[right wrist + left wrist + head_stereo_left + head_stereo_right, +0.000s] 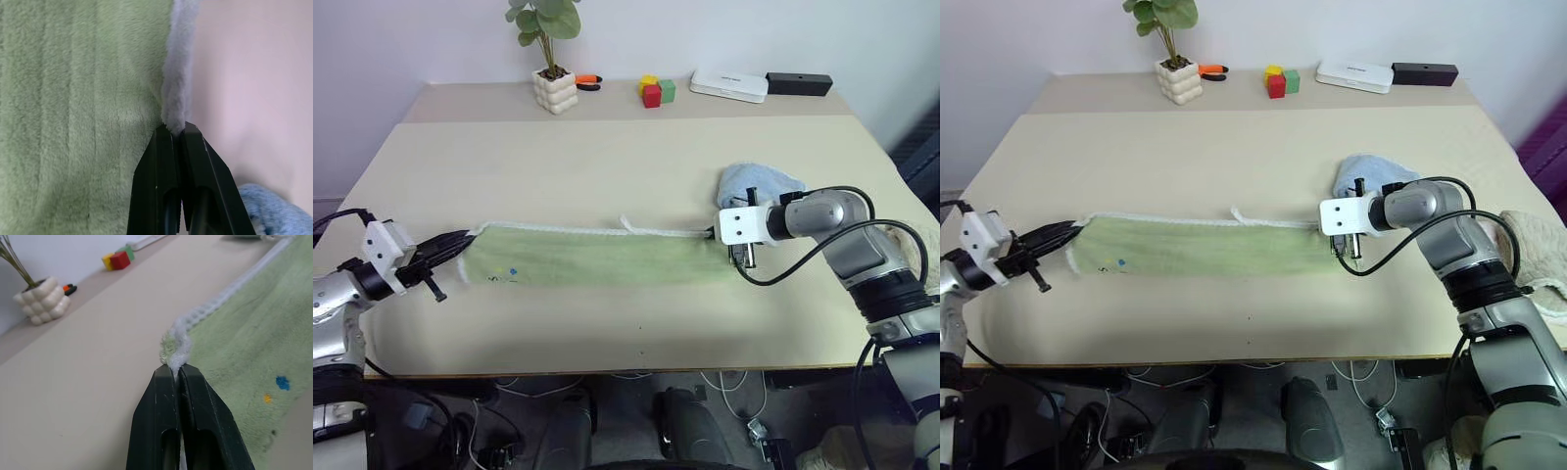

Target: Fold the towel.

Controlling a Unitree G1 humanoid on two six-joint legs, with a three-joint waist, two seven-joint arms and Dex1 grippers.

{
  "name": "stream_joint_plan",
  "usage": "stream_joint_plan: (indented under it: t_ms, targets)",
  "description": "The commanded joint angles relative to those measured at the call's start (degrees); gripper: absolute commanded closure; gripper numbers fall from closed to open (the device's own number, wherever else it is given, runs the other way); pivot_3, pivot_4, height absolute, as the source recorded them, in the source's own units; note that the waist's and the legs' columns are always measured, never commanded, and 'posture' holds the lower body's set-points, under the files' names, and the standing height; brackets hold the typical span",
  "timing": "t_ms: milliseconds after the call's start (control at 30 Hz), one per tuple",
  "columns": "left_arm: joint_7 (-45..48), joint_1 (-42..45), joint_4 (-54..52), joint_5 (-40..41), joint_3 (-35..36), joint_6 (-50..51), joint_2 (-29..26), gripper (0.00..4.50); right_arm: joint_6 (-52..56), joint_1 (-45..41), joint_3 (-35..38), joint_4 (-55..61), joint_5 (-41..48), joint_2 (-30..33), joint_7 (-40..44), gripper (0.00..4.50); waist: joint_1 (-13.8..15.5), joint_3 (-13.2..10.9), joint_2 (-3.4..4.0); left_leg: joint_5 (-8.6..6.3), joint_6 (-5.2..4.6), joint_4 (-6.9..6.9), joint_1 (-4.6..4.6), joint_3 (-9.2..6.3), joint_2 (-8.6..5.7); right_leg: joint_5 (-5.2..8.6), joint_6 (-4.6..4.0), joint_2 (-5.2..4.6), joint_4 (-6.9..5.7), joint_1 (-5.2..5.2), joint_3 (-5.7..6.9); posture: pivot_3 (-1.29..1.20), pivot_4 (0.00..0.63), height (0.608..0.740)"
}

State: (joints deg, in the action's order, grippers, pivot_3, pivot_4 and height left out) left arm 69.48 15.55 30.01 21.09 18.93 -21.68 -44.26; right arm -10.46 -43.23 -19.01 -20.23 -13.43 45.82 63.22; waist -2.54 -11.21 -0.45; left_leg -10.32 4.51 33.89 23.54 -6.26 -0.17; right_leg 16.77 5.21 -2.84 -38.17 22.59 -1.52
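Observation:
The light green towel (pixel 592 257) lies stretched in a long narrow strip across the middle of the table, with white stitched edging along its far side and a small white loop (pixel 628 223) there. My left gripper (pixel 462 240) is shut on the towel's far left corner; the wrist view shows its black fingers (pixel 166 406) pinching the white edging (pixel 180 340). At the strip's right end my right gripper (pixel 715 233) is shut on the other far corner, its fingers (pixel 164 161) clamped on the edging (pixel 176 73). Small coloured dots (pixel 281 382) mark the cloth near the left end.
A light blue towel (pixel 759 182) lies bunched just behind my right gripper. A cream towel (pixel 1542 250) hangs at the table's right edge. Along the back stand a potted plant (pixel 553 83), coloured blocks (pixel 656 91), a white box (pixel 729 85) and a black box (pixel 799 83).

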Motion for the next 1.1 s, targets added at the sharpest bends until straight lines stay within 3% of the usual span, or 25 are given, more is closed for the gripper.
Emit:
stream_joint_plan:
  t_ms: [33,633,667,767,967,1000,1100]
  targets:
    - [-0.85,0.66,1.85,-1.13,-0.48,-1.29,-0.13,4.50,-1.17,-1.84,1.02,-0.30,-0.49,-0.43,-0.98,4.47,-0.02,0.00,0.00,0.00,0.00,0.00,0.00,0.00,0.00,0.00,0.01,0.00,0.00,0.00,0.00,0.00,0.150,0.740]
    - [-2.66,7.53,11.15,-3.27,-3.96,0.28,1.41,4.50,-3.67,-3.95,0.26,-7.10,-3.10,-4.00,-3.75,4.47,0.03,0.00,0.00,0.00,0.00,0.02,0.00,-0.04,-0.01,-0.03,0.04,0.02,-0.06,-0.01,0.00,0.00,0.150,0.740]
    - [-1.87,7.45,11.35,-2.93,-4.14,1.32,1.39,4.20,-3.01,-3.81,0.42,-7.18,-2.86,-4.12,-3.43,4.49,0.02,0.00,0.00,0.00,0.00,0.02,0.00,-0.04,-0.01,-0.03,0.05,0.03,-0.06,-0.01,0.00,0.00,0.150,0.740]
    - [-1.34,7.11,11.32,-2.78,-4.17,1.65,1.29,3.12,-1.99,-3.47,0.60,-7.24,-2.97,-4.38,-3.70,3.59,0.00,0.00,0.00,0.00,0.00,0.02,0.00,-0.04,-0.01,-0.03,0.05,0.04,-0.06,0.00,0.00,0.00,0.150,0.740]
    - [-2.68,6.51,11.91,-3.87,-3.67,-1.00,0.94,0.15,-1.24,-3.65,0.97,-7.31,-2.91,-4.63,-4.59,0.67,0.04,0.00,0.00,0.00,0.00,0.02,0.00,-0.04,-0.01,-0.03,0.04,0.03,-0.06,-0.01,0.00,0.00,0.150,0.740]
    - [-3.16,6.49,12.21,-4.17,-3.56,-1.90,0.79,0.00,-1.43,-3.76,0.87,-7.42,-3.17,-4.46,-4.78,0.14,0.06,0.00,0.00,0.00,0.00,0.02,0.00,-0.05,-0.01,-0.03,0.04,0.03,-0.06,-0.01,0.00,0.00,0.150,0.740]
    - [-5.67,6.18,13.73,-5.92,-3.23,-4.97,-0.48,0.00,0.12,-3.51,0.47,-6.87,-3.61,-2.64,-2.68,0.02,0.07,0.00,0.00,0.00,0.00,0.03,0.00,-0.05,-0.01,-0.03,0.04,0.03,-0.06,-0.01,0.00,0.00,0.150,0.740]
